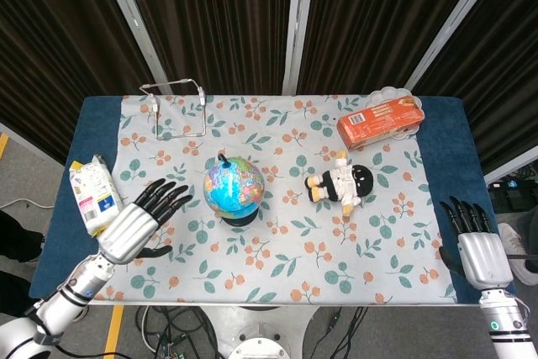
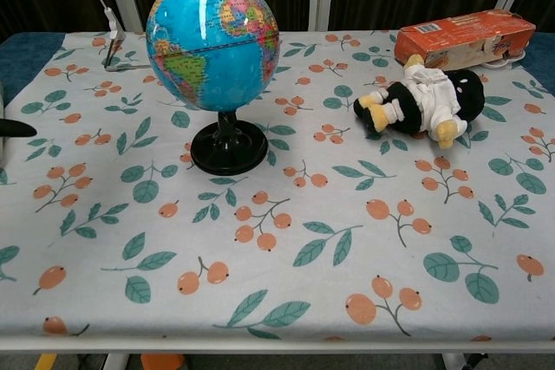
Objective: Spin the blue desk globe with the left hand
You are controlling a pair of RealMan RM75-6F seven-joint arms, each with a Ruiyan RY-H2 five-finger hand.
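The blue desk globe [image 1: 234, 186] stands upright on its round black base [image 2: 229, 146] near the middle of the floral cloth; in the chest view the globe [image 2: 213, 40] fills the upper left. My left hand [image 1: 139, 223] hovers over the cloth to the globe's left, fingers spread and pointing toward it, a short gap short of touching. Only dark fingertips [image 2: 17, 128] of it show at the chest view's left edge. My right hand [image 1: 472, 245] hangs open off the table's front right corner, holding nothing.
A snack bag [image 1: 93, 195] lies at the left edge beside my left arm. A plush toy [image 1: 340, 182] lies right of the globe. An orange box [image 1: 379, 122] rests on a white plate at the back right. A wire stand [image 1: 174, 107] sits at the back left.
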